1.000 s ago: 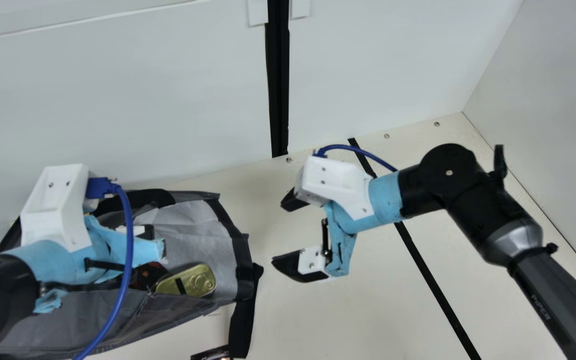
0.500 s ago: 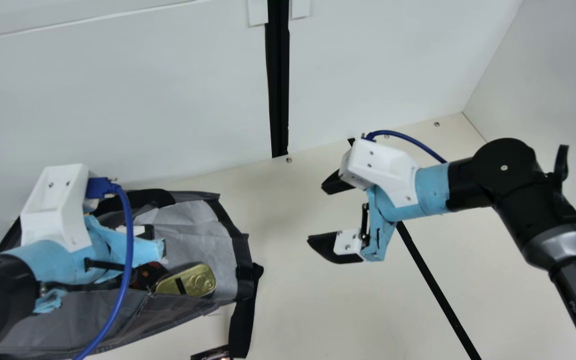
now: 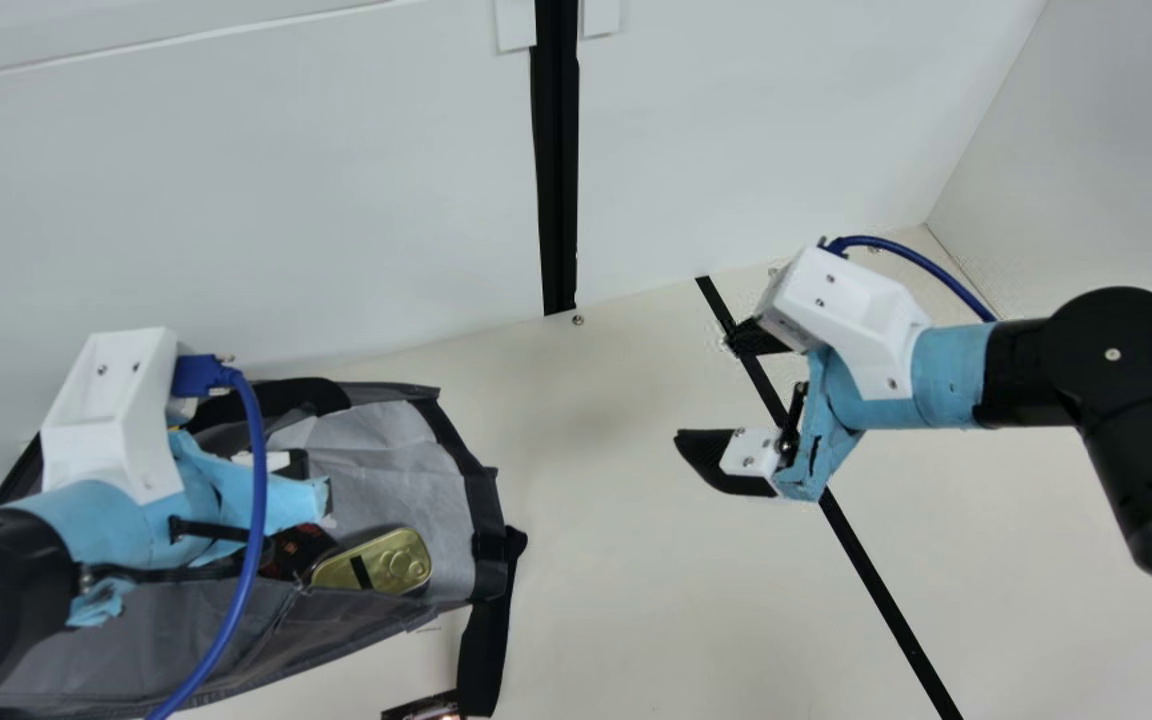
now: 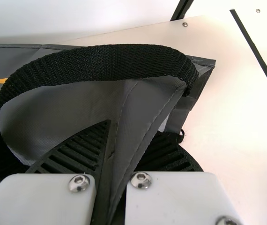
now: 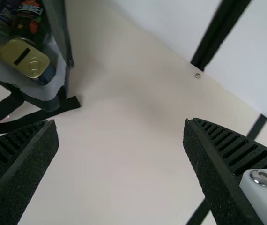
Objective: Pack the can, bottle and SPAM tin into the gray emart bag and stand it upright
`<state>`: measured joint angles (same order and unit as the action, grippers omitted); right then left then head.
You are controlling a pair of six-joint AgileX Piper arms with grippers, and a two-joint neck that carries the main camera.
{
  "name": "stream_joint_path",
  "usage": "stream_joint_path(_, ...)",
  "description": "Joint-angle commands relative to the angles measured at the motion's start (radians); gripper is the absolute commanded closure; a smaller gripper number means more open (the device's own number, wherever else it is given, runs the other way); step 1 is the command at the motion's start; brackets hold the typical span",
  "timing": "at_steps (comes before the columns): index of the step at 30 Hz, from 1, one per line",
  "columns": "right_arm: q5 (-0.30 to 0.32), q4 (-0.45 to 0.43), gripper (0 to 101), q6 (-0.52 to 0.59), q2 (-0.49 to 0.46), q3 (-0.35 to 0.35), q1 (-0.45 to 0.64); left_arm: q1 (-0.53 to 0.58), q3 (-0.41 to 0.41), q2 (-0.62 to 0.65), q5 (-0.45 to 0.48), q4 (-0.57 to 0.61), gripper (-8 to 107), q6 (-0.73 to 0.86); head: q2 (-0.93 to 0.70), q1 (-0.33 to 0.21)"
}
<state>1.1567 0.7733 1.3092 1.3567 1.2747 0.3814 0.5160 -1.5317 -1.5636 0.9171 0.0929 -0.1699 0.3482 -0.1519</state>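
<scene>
I've got the gray bag (image 3: pixel 391 455) lying on its side on the table (image 3: pixel 596 600), its mouth toward my right arm. At the bag, my left tool (image 3: pixel 201 490) is clamped on a fold of its fabric, and the left wrist view shows that fold pinched between the ribbed fingers (image 4: pixel 84 150), with the bag's black handle (image 4: pixel 110 61) arching just past their tips.

Over to the right of the bag and well apart from it, my right tool (image 3: pixel 704 390) is spread wide with nothing in its grip, above the table near a black stripe (image 3: pixel 866 560).

The SPAM tin (image 3: pixel 376 562) is inside the bag near its mouth, gold lid showing. Beside it in there, my right wrist view gives me two dark round containers (image 5: pixel 30 21); I can't tell which is the can and which the bottle. A black strap (image 3: pixel 486 640) trails from the bag's mouth onto the table.
</scene>
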Motion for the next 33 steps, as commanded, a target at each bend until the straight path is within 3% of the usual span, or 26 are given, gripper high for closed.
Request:
stream_joint_path(1, -0.008, -0.010, 6, -0.016, -0.016, -0.005, 0.014, 0.000, 0.000, 0.000, 0.000, 0.000, 107, 0.000, 0.001, -0.023)
stream_joint_path(14, -0.038, -0.098, 6, -0.125, -0.109, 0.005, 0.130, 0.000, 0.000, 0.000, 0.000, 0.000, 107, 0.000, 0.001, -0.023)
stream_joint_path(25, -0.083, -0.262, 6, -0.278, -0.172, 0.026, 0.175, 0.000, 0.000, 0.000, 0.000, 0.000, 107, 0.000, 0.001, -0.023)
stream_joint_path(33, -0.084, -0.379, 6, -0.416, -0.216, 0.036, 0.193, 0.000, 0.000, 0.000, 0.000, 0.000, 107, 0.000, 0.001, -0.023)
